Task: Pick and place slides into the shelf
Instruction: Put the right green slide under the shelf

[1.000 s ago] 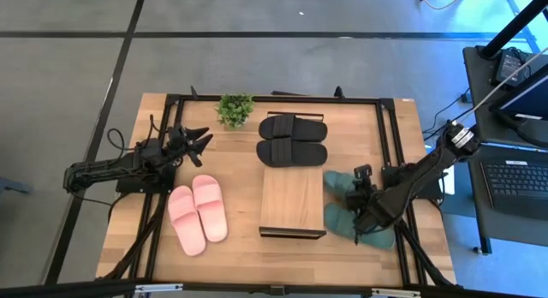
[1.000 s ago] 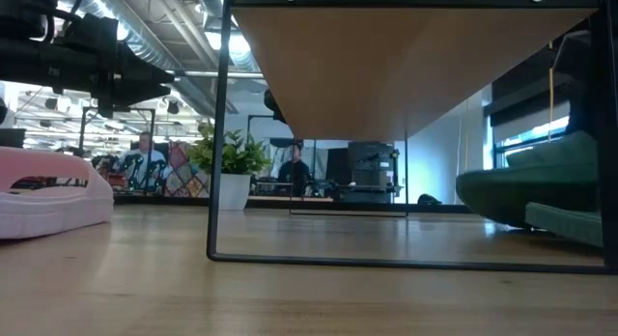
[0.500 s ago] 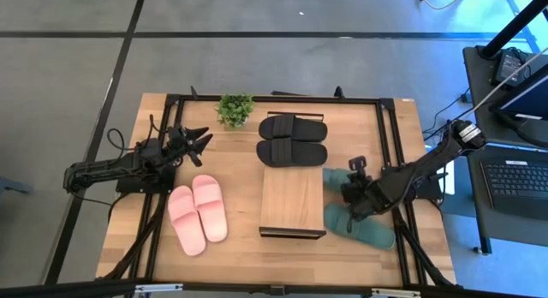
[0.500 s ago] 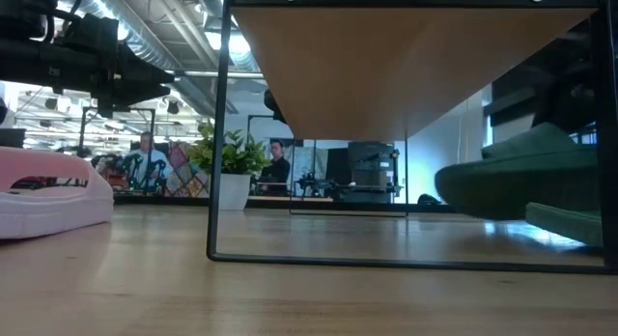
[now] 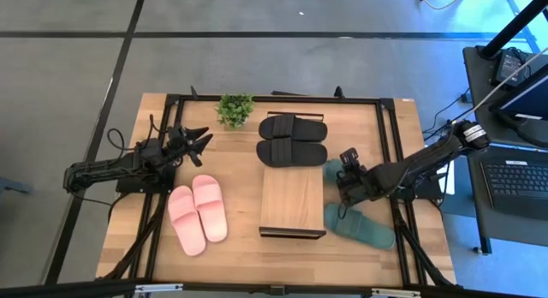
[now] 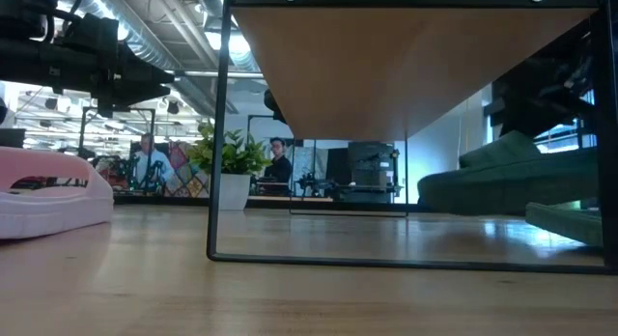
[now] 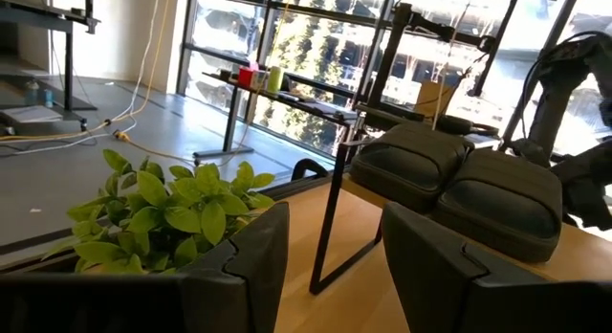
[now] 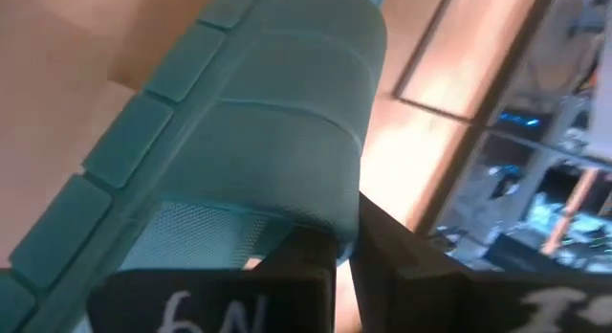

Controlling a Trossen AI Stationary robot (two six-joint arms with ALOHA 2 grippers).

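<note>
Your right pincer (image 5: 343, 183) clamps one dark green slide (image 5: 336, 170) just beside the shelf (image 5: 292, 200); its mate (image 5: 360, 227) lies on the bench (image 5: 240, 247). Your left pincer (image 5: 199, 141) waits open near the plant (image 5: 235, 109)

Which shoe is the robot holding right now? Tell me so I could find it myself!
Find the shelf in the middle of the table. Just to its right, the right gripper is shut on the strap of one dark green slide. Its twin, the other green slide, lies flat nearby with nothing touching it, and the pink and black pairs lie elsewhere.
</note>
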